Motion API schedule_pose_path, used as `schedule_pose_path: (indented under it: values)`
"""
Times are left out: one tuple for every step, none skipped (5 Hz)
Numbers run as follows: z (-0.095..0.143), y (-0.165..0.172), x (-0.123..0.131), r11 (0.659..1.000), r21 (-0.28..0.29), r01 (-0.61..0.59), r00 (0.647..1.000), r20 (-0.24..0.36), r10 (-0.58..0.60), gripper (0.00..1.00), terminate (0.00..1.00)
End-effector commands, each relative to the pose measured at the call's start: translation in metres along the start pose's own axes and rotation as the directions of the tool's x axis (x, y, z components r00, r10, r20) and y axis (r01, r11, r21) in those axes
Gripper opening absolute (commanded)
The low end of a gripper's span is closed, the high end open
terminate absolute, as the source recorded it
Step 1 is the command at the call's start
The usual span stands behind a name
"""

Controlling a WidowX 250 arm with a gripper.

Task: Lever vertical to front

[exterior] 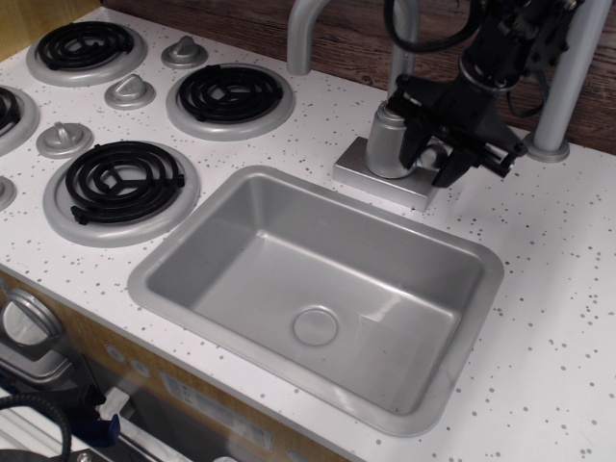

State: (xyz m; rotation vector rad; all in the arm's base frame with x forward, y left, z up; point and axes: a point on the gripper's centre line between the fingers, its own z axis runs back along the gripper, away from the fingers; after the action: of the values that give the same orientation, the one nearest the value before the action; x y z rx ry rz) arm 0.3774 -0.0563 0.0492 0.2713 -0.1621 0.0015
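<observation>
Gripper down at the faucet's right side, over the lever spot.
Near: empty sink [192,252]. Behind it, faucet body [383,135] on its base; black gripper [435,159] covers the lever's hub, lever itself hidden. Jaws look straddled, grip unclear. Far right: grey pole [568,77].

The sink [462,252] lies before the faucet [390,144], burners [120,183] to its left, the pole [568,82] behind right.
</observation>
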Motion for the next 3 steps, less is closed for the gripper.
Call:
schedule_pose_path:
  values:
    - [0.001,0.007,0.004,0.998,-0.061,-0.019,1.0,0.023,0.02,0.0,0.0]
    - [-0.008,0.005,0.0,0.996,-0.082,-0.025,1.0,0.017,0.026,0.0,0.0]
    - [-0.013,0.004,-0.001,0.995,-0.093,-0.026,0.999,0.02,0.028,0.0,0.0]
